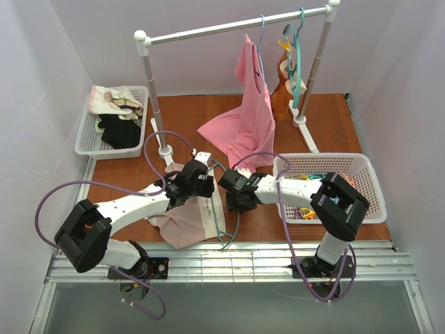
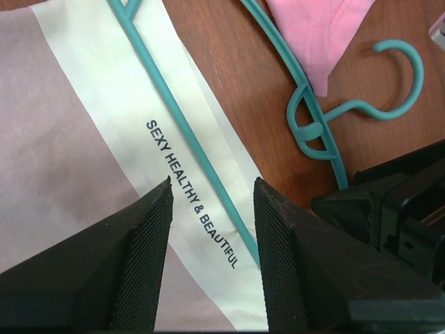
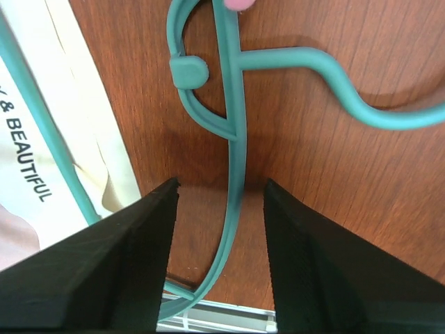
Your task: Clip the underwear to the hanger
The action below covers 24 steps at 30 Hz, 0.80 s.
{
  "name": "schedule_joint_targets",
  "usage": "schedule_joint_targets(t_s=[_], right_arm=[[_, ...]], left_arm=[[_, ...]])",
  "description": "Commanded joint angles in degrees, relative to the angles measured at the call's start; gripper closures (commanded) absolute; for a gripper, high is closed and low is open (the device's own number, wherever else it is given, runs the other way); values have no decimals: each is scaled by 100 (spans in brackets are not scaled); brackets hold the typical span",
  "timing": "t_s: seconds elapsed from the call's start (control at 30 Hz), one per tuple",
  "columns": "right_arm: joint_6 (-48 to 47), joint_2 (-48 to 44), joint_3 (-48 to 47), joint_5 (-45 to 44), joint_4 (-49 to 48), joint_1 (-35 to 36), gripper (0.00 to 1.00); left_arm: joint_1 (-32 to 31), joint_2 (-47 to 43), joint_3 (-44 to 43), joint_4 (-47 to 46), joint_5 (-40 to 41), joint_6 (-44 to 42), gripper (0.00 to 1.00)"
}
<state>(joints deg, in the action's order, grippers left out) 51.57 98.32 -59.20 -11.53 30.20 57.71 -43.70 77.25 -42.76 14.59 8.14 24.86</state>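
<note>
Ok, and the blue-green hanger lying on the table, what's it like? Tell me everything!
The hanger is thin teal plastic with curved arms, a straight lower bar and a rounded hook. It lies flat on the wooden table. Its lower bar crosses the underwear, over the cream strip with printed words. The pink top covers a bit near its neck. The left gripper is open above the hanger and the right gripper sits open astride a bar, not pinching.

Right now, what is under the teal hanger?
The hanger has its thin bar on the underwear, across the cream strip; neck and hook rest on the bare wooden table. Whatever the underwear covers cannot be seen.
</note>
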Motion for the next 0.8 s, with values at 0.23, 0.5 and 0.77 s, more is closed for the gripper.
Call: schedule_joint_targets(t_s=[0.23, 0.5, 0.77], right_arm=[[-85, -822, 242, -384, 531, -32, 40], [-561, -2894, 286, -947, 1417, -23, 31], [-506, -4733, 320, -2020, 3308, -828, 28]], left_arm=[[20, -404, -548, 413, 101, -113, 50], [72, -886, -953, 939, -137, -52, 32], [143, -1107, -1190, 1564, -261, 133, 23]])
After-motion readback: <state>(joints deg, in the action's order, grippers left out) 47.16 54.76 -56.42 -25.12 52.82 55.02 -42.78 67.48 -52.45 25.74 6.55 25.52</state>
